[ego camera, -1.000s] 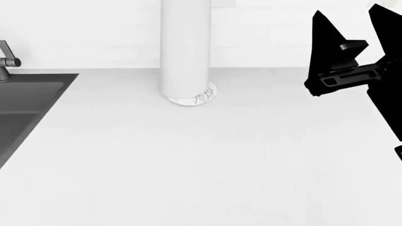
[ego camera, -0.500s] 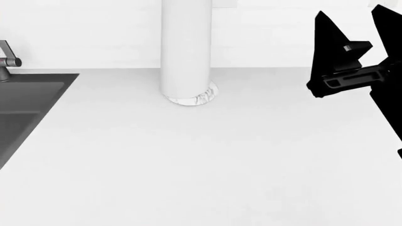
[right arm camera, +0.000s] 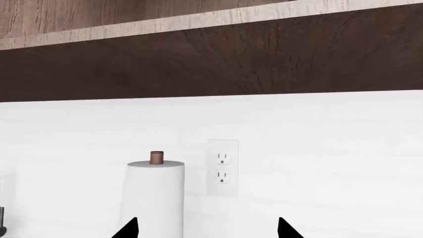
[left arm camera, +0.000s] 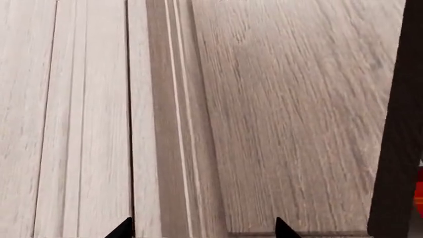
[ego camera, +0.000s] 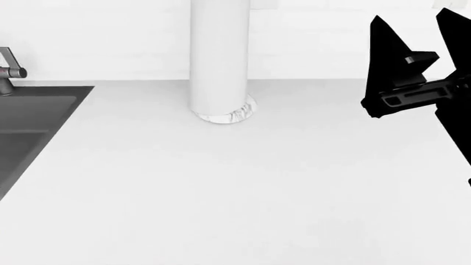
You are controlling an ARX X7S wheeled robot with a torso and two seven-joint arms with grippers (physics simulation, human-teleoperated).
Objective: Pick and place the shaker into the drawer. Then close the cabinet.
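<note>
A plain white worktop (ego camera: 243, 187) fills the head view. A tall white paper-towel roll on a marbled round base (ego camera: 220, 61) stands upright at its back, against a white wall. A dark grey sink basin (ego camera: 30, 132) is set into the worktop at the left, with part of a grey metal tap (ego camera: 9, 70) behind it. The black right claw (ego camera: 423, 72) is raised above the right side of the worktop, its two pointed fingers apart and nothing between them. Its wrist camera shows the same roll topped by a brown peg, a white double wall socket (right arm camera: 223, 167) just beside it, and dark brown wooden wall cupboards (right arm camera: 231, 54) above. The left claw (left arm camera: 201, 230) shows only two black fingertips, spread apart and empty, facing light brown wood-grain cabinet panels (left arm camera: 290, 114). The shaker is not visible in any view.
</note>
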